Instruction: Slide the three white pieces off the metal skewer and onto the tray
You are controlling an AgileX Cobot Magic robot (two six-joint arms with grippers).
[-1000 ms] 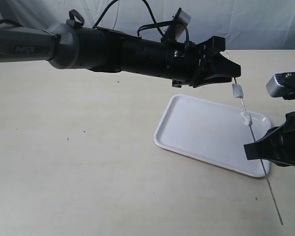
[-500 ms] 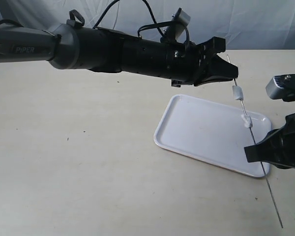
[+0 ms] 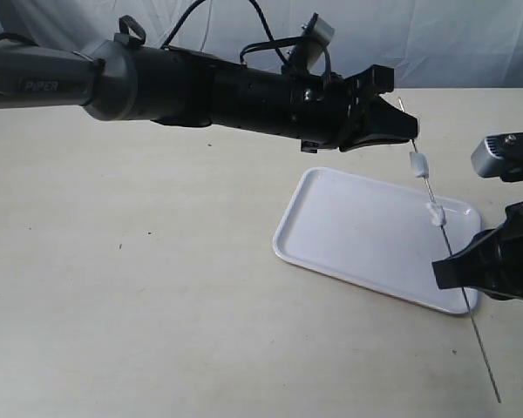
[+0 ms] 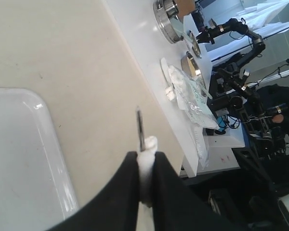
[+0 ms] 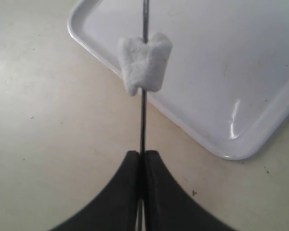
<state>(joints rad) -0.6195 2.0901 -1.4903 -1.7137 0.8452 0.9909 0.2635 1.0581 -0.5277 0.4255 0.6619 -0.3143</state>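
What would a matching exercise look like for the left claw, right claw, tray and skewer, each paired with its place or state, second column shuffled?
Things:
1. left claw
2. right claw
3. tray
4. skewer

Places or states:
A. lying flat on the table
B. shut on bare metal below a white piece
C. slanting, held at two points
D. shut on another white piece

Pairs: 1-D, 2-B, 3-A, 4-C

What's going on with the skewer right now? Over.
Left gripper jaws shut on top white piece. Right gripper jaws shut on metal skewer, lower down. Two white pieces between them, none on tray yet.
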